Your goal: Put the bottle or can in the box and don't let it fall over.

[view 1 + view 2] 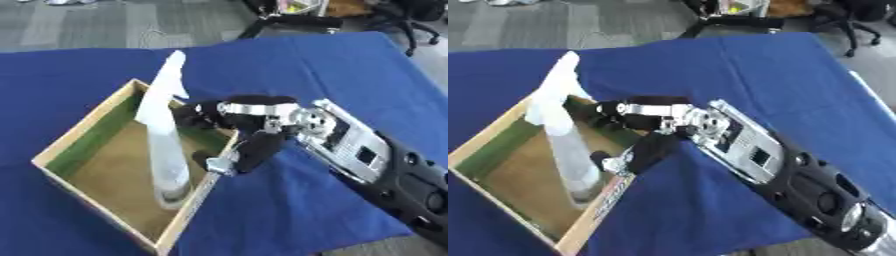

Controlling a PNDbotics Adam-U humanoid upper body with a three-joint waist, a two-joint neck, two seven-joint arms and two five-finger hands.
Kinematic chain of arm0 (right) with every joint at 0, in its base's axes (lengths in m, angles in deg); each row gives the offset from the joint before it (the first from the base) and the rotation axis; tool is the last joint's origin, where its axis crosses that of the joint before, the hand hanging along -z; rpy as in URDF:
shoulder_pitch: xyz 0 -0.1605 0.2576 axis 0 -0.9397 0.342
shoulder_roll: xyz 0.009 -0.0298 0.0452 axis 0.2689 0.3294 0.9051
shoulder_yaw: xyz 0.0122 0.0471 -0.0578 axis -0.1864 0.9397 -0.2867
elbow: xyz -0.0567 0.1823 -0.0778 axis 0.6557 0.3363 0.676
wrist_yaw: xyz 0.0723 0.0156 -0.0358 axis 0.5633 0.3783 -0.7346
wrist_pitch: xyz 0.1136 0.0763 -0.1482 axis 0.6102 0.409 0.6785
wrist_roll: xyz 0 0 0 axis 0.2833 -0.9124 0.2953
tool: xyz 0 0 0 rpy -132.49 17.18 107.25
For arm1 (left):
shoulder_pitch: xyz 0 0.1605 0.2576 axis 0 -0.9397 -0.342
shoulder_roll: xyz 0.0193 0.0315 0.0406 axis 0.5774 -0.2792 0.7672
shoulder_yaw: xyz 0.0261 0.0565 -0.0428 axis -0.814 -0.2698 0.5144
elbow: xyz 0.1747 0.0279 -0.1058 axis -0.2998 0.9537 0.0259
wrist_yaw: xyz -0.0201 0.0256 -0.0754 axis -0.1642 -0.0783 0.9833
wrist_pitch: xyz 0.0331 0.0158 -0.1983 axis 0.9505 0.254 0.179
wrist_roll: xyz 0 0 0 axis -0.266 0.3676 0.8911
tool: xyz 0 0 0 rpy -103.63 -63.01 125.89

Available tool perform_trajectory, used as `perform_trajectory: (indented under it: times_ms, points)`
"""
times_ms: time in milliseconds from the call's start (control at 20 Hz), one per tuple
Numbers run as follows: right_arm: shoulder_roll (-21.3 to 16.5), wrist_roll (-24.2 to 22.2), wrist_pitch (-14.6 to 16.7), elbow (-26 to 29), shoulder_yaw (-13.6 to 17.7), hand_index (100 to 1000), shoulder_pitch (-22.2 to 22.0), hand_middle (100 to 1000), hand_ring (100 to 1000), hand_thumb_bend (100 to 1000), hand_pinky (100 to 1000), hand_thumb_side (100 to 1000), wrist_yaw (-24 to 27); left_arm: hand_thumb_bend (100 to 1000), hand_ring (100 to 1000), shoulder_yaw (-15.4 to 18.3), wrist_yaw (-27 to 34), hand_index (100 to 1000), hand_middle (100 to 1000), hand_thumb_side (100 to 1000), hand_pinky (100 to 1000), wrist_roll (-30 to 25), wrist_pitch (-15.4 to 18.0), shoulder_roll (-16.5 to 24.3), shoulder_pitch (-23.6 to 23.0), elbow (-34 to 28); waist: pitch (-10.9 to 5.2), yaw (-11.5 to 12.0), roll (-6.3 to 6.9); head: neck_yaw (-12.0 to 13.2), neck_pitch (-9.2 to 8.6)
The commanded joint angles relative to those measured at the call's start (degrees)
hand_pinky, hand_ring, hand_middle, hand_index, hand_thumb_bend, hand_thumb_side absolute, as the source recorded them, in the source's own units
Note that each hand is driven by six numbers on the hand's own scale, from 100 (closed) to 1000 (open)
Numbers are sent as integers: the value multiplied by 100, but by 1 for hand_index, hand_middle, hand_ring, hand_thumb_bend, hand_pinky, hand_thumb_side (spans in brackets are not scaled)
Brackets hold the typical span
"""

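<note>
A tall clear spray bottle with a white trigger head stands upright inside the wooden box, near the box's right wall. The box has a brown floor and a green inner wall on its left side. My right hand reaches in from the lower right, over the box's right rim. Its fingers stretch toward the bottle's upper part and its thumb sits at the rim, a small gap from the bottle's body. The hand looks open, not closed round the bottle. My left hand is out of view.
The box lies on a blue tablecloth with room to its right and behind it. The table's near right corner drops off by my forearm. Black chair legs and grey floor lie past the far edge.
</note>
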Motion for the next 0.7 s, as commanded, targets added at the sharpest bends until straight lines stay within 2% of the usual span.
perform_trajectory:
  times_ms: [50, 300, 550, 700]
  points:
    - [-271, 64, -5, 250, 152, 1000, -16, 1000, 1000, 100, 1000, 202, 71, 497, 1000, 86, -42, 709, 1000, 540, 948, -8, 13, 242, -8, -49, -83, -13, 21, 21, -57]
    - [-542, 237, 43, 476, 396, 1000, -290, 1000, 1000, 100, 1000, 199, 214, 496, 1000, 96, -51, 709, 1000, 541, 949, -9, -2, 241, -33, -53, -104, -46, 7, 66, -72]
    - [-807, 670, 278, 488, 769, 1000, -624, 1000, 1000, 100, 1000, 199, 568, 495, 1000, 95, -52, 709, 1000, 543, 950, -18, -20, 231, -49, -54, -122, -90, -4, 163, -41]
    - [-924, 1032, 543, 488, 1092, 1000, -837, 1000, 1000, 100, 1000, 224, 885, 495, 1000, 77, -47, 709, 1000, 545, 951, -44, -42, 232, -46, -51, -145, -135, -21, 307, -1]
